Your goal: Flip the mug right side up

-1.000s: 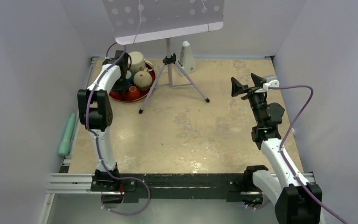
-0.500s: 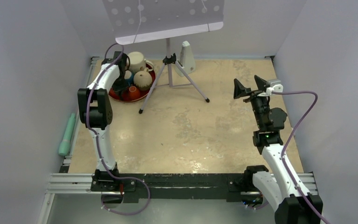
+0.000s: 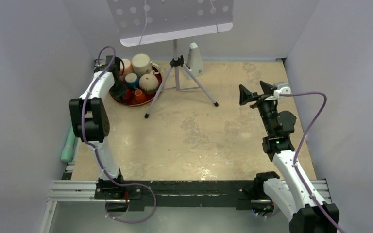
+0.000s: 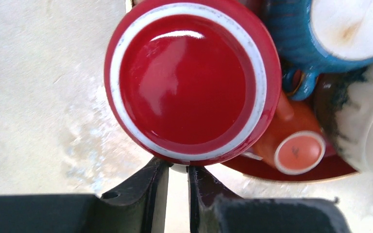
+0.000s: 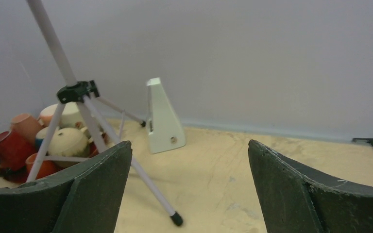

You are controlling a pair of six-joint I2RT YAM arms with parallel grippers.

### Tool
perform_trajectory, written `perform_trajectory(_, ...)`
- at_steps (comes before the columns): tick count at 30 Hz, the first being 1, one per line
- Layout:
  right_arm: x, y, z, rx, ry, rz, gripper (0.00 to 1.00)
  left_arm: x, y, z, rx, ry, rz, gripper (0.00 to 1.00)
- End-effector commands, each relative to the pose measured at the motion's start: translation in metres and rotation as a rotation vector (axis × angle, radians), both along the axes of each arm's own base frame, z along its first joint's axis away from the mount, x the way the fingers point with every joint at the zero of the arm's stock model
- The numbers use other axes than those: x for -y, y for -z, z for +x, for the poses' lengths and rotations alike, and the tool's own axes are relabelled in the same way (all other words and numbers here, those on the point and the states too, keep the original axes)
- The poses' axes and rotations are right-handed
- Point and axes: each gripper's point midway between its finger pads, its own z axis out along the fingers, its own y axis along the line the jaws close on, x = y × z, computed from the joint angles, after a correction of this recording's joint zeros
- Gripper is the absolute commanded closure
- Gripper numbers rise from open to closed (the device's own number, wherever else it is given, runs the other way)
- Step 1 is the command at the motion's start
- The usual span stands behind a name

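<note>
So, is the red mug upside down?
Upside down: the red mug shows its closed glossy base and white foot ring, no opening.

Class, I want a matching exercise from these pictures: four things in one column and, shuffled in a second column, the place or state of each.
Column one
1. red mug
2. blue mug
3. right hand
4. white wedge

Column two
A. open wide, raised above the table
B. stands near the back wall, beside the tripod
C. edge pinched by the left hand
D. sits in the red tray among other cups

Pairs: 1-C, 2-D, 3-A, 4-B
</note>
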Motion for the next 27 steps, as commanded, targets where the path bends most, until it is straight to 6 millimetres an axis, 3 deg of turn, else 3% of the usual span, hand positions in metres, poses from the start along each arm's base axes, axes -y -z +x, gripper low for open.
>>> perform_trajectory(1, -0.037, -0.016, 0.000, 0.004, -0.110, 0.019, 0.06, -0.004, -0.045, -0.015, 0.106, 0.026, -0.029, 1.00)
perform_trajectory(4, -0.062, -0.013, 0.002, -0.012, -0.170, 0.007, 0.06, -0.011, -0.055, -0.014, 0.148, 0.027, -0.017, 1.00)
perform_trajectory(10, -0.085, -0.008, 0.004, -0.041, -0.254, 0.016, 0.06, 0.001, -0.043, -0.017, 0.143, 0.073, -0.082, 1.00)
perform_trajectory(15, -0.092, -0.004, 0.005, -0.058, -0.280, -0.001, 0.06, 0.014, -0.025, -0.020, 0.093, 0.105, -0.160, 1.00)
perform_trajectory(22, -0.097, -0.003, 0.002, -0.073, -0.296, -0.003, 0.06, 0.015, -0.031, -0.021, 0.115, 0.090, -0.167, 1.00)
perform_trajectory(27, -0.096, 0.002, -0.001, -0.089, -0.289, 0.022, 0.06, 0.011, -0.001, -0.024, 0.009, 0.098, -0.157, 1.00)
